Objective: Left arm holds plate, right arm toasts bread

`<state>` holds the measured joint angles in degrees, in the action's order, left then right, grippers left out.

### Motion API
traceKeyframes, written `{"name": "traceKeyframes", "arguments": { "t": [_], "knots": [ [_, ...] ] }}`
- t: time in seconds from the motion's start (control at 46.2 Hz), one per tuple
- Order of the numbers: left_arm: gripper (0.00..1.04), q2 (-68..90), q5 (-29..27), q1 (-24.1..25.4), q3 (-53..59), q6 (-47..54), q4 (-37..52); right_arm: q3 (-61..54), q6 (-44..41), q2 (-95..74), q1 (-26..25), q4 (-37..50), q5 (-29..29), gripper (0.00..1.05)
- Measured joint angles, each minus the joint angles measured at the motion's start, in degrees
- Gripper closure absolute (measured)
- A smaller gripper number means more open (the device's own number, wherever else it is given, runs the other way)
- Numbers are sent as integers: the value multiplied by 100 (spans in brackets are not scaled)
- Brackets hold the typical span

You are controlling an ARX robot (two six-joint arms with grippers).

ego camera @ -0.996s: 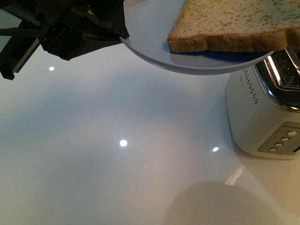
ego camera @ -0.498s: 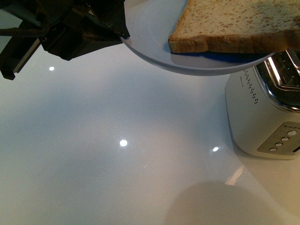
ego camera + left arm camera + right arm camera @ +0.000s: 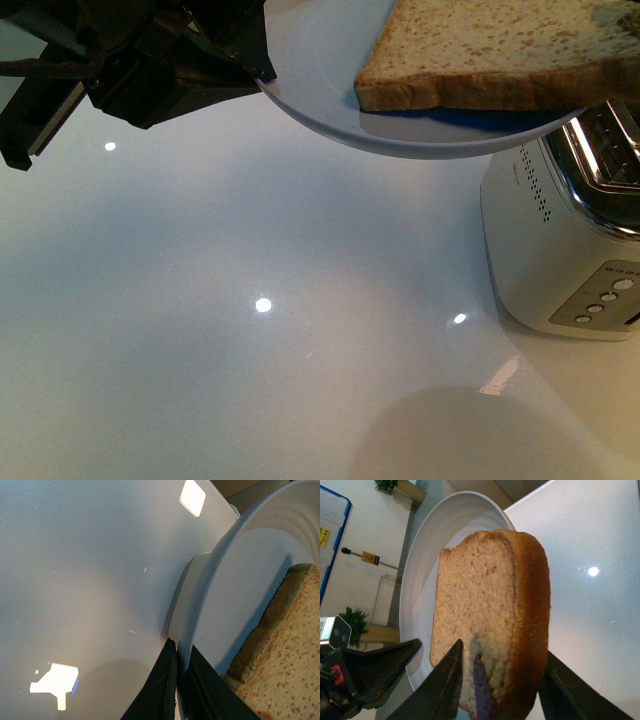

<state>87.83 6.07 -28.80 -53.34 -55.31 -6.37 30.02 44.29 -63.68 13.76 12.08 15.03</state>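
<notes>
Brown bread (image 3: 490,590) within right claw (image 3: 501,652), over plate (image 3: 420,575)

Glossy table (image 3: 200,380) (smooth plate (image 3: 320,70), coarse bread (image 3: 480,40))

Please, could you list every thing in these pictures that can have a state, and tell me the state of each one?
left tool: shut on the rim of the plate.
plate: held in the air above the table.
right tool: closing on the bread.
bread: resting on the plate, not in the toaster.
toaster: upright on the table, no bread seen in it.
</notes>
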Motion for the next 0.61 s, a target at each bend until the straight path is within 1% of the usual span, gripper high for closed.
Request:
{"name": "traceKeyframes", "arguments": {
  "t": [0.152,0.26,0.281,0.39,0.498,0.606],
  "knots": [
    [102,0,0,0,0,-4,2,-17,79,11,-35,-4,68,83],
    [102,0,9,0,0,-4,0,-22,118,122,-166,-24,160,100],
    [102,0,7,0,0,-4,0,-22,118,149,-195,-37,175,102],
    [102,0,9,0,0,-4,0,-4,92,337,-452,-186,260,102],
    [102,0,9,0,0,-7,2,214,-160,549,-826,-365,258,102],
    [102,0,11,0,-2,-11,2,671,-866,671,-1263,-522,66,102]
  ]
}}
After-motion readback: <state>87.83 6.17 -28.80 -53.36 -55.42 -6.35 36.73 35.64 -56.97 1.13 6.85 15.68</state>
